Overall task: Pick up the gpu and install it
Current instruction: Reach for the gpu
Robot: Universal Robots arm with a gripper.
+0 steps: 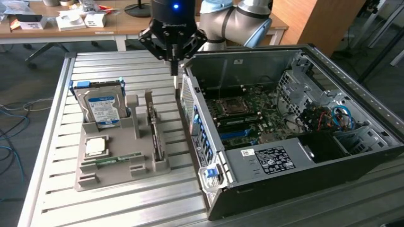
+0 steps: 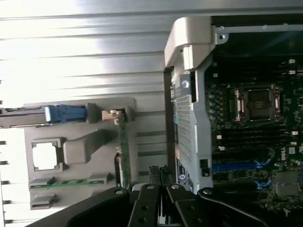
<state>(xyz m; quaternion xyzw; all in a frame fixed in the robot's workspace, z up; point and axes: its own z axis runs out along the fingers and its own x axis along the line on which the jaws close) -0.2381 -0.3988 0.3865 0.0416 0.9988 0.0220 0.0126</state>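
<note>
Find the gripper (image 1: 174,71) pointing straight down over the strip of slatted table (image 1: 50,123) between the grey holder (image 1: 94,178) and the open computer case (image 1: 265,158), fingers pinched together with nothing to be seen between them: clenched on air, by the look of it. Look for the gpu (image 1: 153,127) in the holder, not in the grasp. Parked there on its long edge in a slot, pale bracket at the end nearer the hard drive (image 1: 104,106), just to the exterior view's left of the gripper and apart from it. Probably stood that way to offer a thin top edge to a pinch from above. Same thinking, most likely, behind the case — laid on its side with the panel off, turning the motherboard (image 1: 246,116) and its slots upward for a straight push down. Sitting in the holder's own recesses, a small green memory stick (image 1: 113,160) and a square processor (image 1: 96,145) — both clear of the card. No part of the pick-up done, judging from the card seated in its slot.
</note>
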